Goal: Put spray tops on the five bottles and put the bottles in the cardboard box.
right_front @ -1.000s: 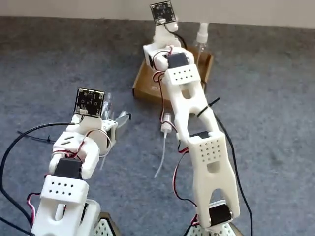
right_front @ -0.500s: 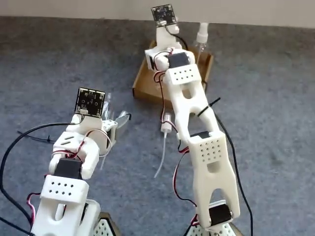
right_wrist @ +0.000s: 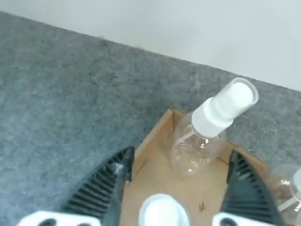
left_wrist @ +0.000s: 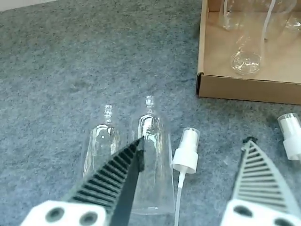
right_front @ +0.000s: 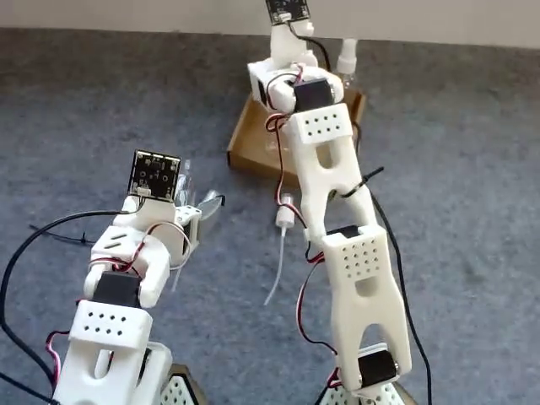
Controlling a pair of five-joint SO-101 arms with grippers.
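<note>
Two clear bottles without tops, one (left_wrist: 103,141) beside the other (left_wrist: 151,155), lie on the grey carpet under my left gripper (left_wrist: 190,157). It is open, and a white spray top (left_wrist: 186,153) lies between its fingers. Another spray top (right_front: 287,215) lies on the carpet beside the right arm, its tube trailing toward me. My right gripper (right_wrist: 180,157) hangs open over the cardboard box (right_wrist: 153,176). A bottle with a spray top (right_wrist: 209,125) stands in the box's far corner, and a second white cap (right_wrist: 164,212) sits right under the jaws.
The cardboard box (right_front: 249,139) sits at the far middle of the carpet, close to a pale wall (right_front: 422,17). Clear bottles (left_wrist: 245,47) stand inside it. Black cables (right_front: 25,245) run beside the left arm. Open carpet lies to the left and the right.
The right arm has lifted and shifted a little farther back over the box. The left arm has stayed still.
</note>
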